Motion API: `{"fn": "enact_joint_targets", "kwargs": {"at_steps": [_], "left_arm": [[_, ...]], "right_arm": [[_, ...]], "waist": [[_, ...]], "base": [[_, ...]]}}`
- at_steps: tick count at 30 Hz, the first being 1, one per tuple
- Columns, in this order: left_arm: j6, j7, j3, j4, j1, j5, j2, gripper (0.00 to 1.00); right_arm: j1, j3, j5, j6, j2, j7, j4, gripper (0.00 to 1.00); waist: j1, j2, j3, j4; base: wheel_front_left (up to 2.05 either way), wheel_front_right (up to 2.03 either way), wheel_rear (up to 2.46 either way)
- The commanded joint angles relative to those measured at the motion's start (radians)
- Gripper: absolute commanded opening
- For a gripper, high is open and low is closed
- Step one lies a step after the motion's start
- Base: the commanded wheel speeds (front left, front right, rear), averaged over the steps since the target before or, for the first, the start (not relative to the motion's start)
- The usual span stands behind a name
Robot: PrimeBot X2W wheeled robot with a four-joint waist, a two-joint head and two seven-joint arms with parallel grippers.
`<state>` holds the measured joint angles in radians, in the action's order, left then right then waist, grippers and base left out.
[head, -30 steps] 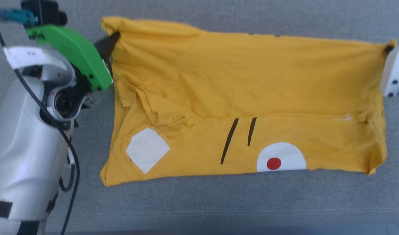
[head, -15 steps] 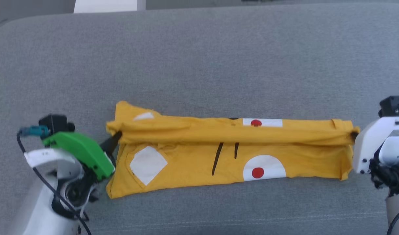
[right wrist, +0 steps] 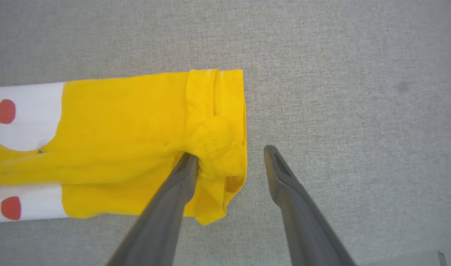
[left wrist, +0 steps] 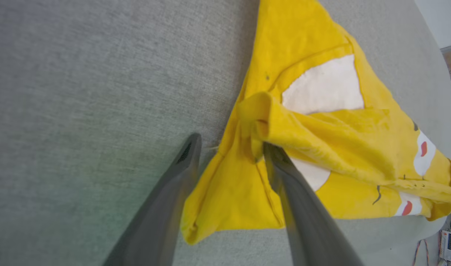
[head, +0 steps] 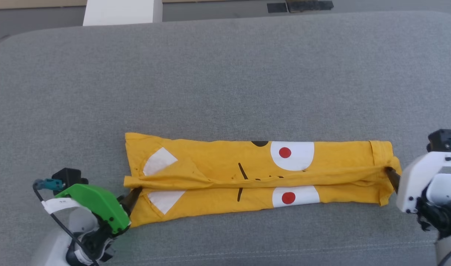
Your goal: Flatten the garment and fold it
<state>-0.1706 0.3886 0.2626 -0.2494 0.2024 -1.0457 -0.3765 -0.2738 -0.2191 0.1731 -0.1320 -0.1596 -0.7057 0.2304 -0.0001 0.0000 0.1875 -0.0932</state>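
folding under way, both sets of jaws standing wide

and look at that, the garment (head: pixel 258 181) lies as a long yellow band across the near half of the grey cushion (head: pixel 225 74), running nine o'clock to three o'clock, tiger cheeks showing. left gripper (left wrist: pixel 231 144) sits at the nine o'clock end, fingers spread, a corner of cloth loose between them, nothing pinched. right gripper (right wrist: pixel 231 152) at the three o'clock end, equally wide, one finger touching the bunched hem, the other over bare cushion. a soft ridge runs down the middle of the band, so it isn't flat yet. i'd call this cotton light and limp: it'll sag and wrinkle, never snap. best hold, i reckon, is the doubled hem corners at either end, pinched through all the layers.
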Motion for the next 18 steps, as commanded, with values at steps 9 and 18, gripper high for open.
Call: {"fn": "enact_joint_targets", "kwargs": {"at_steps": [9,18], "left_arm": [[-0.09,-0.008,-0.042,0.133,-0.005,0.071,-0.108,1.0],[-0.043,-0.338,-0.057,0.164,0.051,0.26,-0.123,1.0]], "right_arm": [[0.071,-0.119,0.122,0.001,-0.112,-0.116,-0.181,1.0],[0.068,-0.209,0.19,0.001,-0.109,-0.268,-0.278,1.0]], "waist": [[0.0001,0.0,-0.054,0.04],[0.0001,0.0,-0.016,0.071]], "base": [[0.0,0.0,0.0],[0.0,0.0,0.0]]}}
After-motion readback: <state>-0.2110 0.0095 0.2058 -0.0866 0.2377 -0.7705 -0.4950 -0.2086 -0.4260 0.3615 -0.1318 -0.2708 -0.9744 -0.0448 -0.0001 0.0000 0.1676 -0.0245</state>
